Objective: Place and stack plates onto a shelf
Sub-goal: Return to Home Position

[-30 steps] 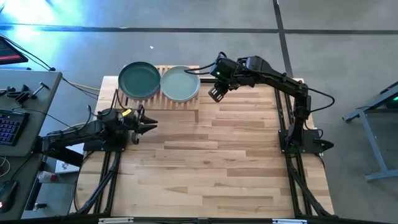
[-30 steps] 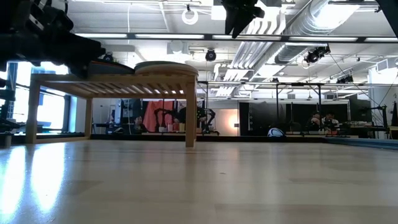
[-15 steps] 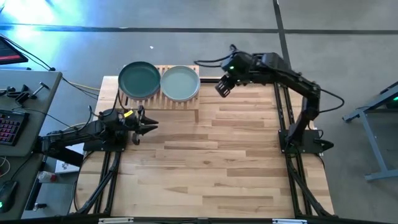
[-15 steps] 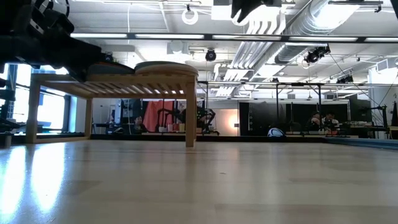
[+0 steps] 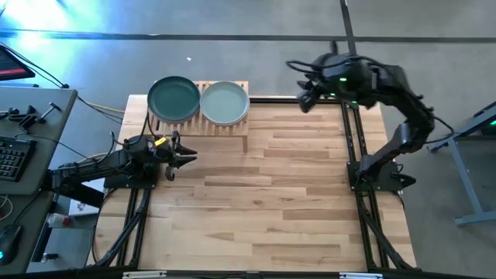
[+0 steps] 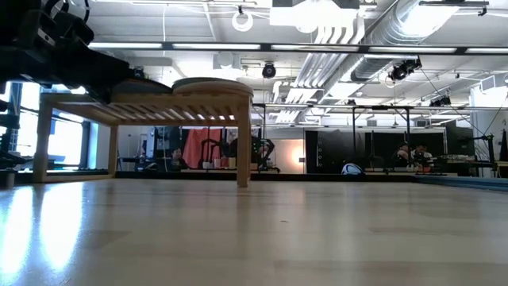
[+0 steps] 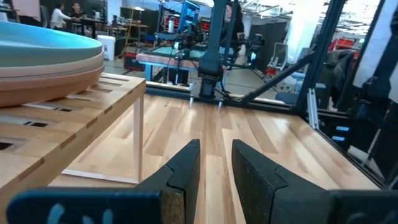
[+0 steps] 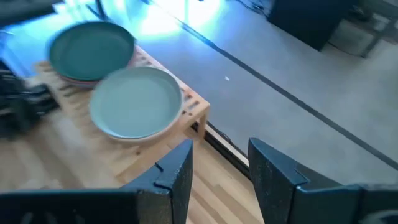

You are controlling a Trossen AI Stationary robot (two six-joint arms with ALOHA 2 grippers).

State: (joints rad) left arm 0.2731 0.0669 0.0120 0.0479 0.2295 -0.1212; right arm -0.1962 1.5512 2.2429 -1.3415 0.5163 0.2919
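Observation:
The slatted wooden shelf [image 5: 225,128] stands at the table's far left. On it sit two stacks of plates: one topped by a dark teal plate [image 5: 173,99], one topped by a sage green plate [image 5: 225,103]. Peach-pink plates [image 7: 50,74] show beneath the top plate in the left wrist view. My right gripper [image 5: 304,99] is open and empty, raised over the table's far edge to the right of the shelf. My left gripper [image 5: 186,155] waits open and empty at the table's left, near side of the shelf.
A desk with a keyboard [image 5: 14,159] and tools stands left of the table. The bare wooden tabletop [image 5: 294,194] spreads over the middle, right and near side. Black frame rails [image 5: 353,147] run along both table sides.
My right gripper has drawn away from the green-topped stack, going up and toward the table's right and far edge, leaving the low view. Both stacks stay where they were.

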